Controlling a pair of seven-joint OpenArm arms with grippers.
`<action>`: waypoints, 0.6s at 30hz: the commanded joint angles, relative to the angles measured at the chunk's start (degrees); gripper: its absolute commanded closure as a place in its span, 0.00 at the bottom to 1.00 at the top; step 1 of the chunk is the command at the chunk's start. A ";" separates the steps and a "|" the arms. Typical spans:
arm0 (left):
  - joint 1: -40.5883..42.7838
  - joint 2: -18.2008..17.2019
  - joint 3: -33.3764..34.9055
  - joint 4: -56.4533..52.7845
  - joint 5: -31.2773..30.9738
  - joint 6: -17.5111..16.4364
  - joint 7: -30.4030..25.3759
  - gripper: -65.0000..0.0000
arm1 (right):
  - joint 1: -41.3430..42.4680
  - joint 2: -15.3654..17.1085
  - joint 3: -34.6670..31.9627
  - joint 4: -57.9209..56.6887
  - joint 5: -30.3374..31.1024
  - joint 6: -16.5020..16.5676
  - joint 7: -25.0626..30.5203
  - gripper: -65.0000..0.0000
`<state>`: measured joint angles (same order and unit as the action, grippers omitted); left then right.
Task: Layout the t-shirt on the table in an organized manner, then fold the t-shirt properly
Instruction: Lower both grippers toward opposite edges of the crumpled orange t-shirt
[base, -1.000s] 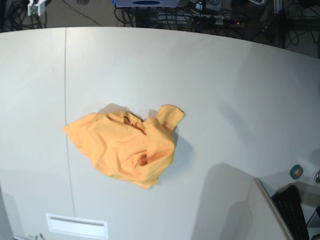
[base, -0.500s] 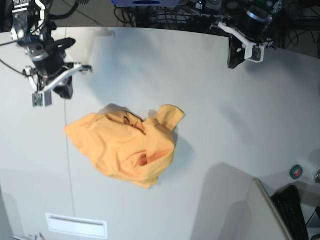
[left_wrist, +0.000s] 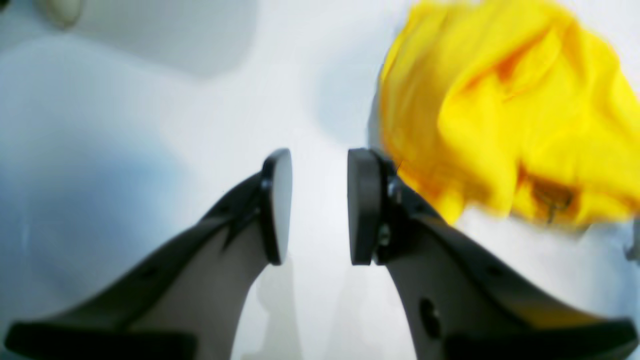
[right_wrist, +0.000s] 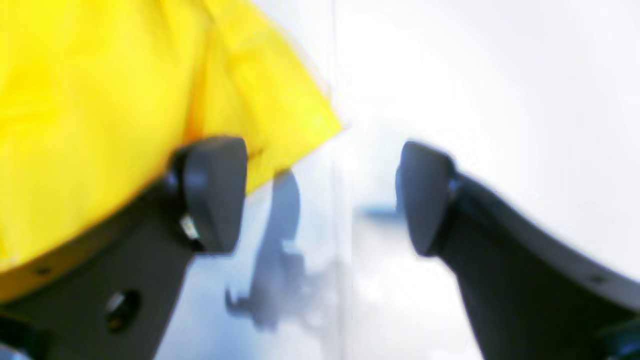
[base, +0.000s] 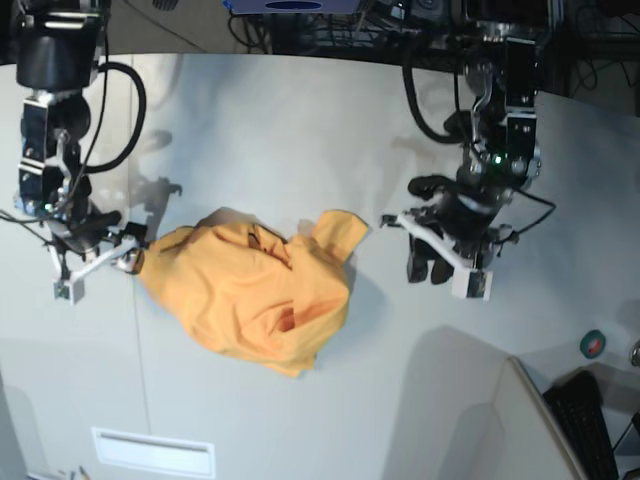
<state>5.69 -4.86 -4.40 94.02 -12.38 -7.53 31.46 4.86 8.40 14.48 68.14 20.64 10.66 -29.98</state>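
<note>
Moved: both arms have come down from the far edge of the table to flank the t-shirt; half a second ago they were up near the far edge, and a second ago neither was in the base view. The cloth itself lies where it did.
T-shirt (base: 255, 295): light-orange, crumpled in a loose heap on the table, a little to the left of centre in the base view. One flap sticks up and out toward the upper right of the heap. A dark patch shows in a fold near its middle.
Table (base: 300, 130): matte white-grey, with a thin dark seam running front to back just beside the heap's left side in the base view.
Right tool (base: 100, 255): low at the heap's left edge in the base view. In its wrist view the jaws stand wide apart with the cloth's corner (right_wrist: 280, 110) reaching into the gap between them, and nothing is gripped.
Left tool (base: 440, 262): over bare table to the right of the flap in the base view, apart from the cloth. Its pads (left_wrist: 276, 205) stand parted by a narrow gap with only table between them; the shirt (left_wrist: 500, 100) lies off to one side.
Slot plate (base: 153, 452): small rectangular inset near the table's near edge, well apart from the shirt.
</note>
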 joint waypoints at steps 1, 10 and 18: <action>-1.61 -0.28 -0.12 -1.58 -0.06 0.10 -0.56 0.72 | 2.13 0.69 1.21 -1.02 0.15 1.17 0.83 0.36; -12.95 1.57 3.48 -23.47 -0.06 0.10 -0.83 0.72 | 9.51 0.69 2.18 -16.31 -0.12 3.81 2.94 0.37; -14.97 2.01 14.73 -31.47 -0.15 0.10 -12.78 0.72 | 9.60 0.78 -5.91 -22.73 -0.12 3.81 9.19 0.39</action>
<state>-8.36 -2.87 10.57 61.67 -12.29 -7.46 19.57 14.39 9.10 8.62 45.32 20.49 14.15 -18.74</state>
